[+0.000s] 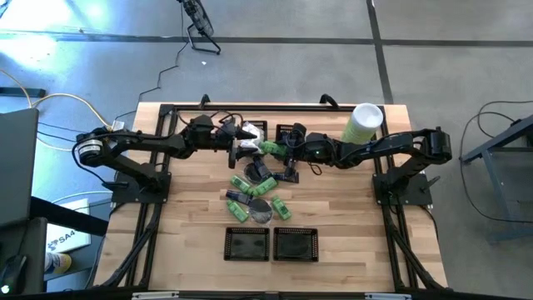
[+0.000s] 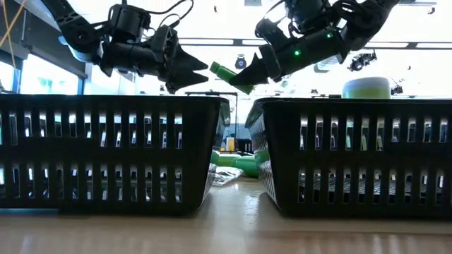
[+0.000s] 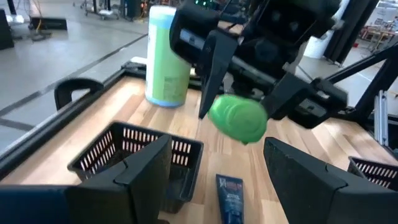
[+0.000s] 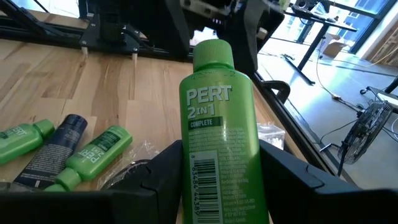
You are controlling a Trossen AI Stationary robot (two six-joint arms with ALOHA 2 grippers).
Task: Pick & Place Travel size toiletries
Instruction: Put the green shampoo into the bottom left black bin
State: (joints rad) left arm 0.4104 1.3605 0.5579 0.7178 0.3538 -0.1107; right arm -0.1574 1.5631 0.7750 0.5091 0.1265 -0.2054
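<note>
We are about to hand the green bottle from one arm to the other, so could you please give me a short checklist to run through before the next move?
1. Right gripper shut on the green bottle: ok, both fingers press its sides.
2. Bottle lifted clear of the table: ok, the low view shows it above the baskets.
3. Left gripper open to receive: ok, its fingers stand wide apart.
4. Bottle's cap pointing at the left gripper: ok, the cap faces it in the left wrist view.
5. Bottle between the left fingers: not ok, it is ahead of them.
6. Left fingertips lined up level with the cap: cannot tell.
</note>
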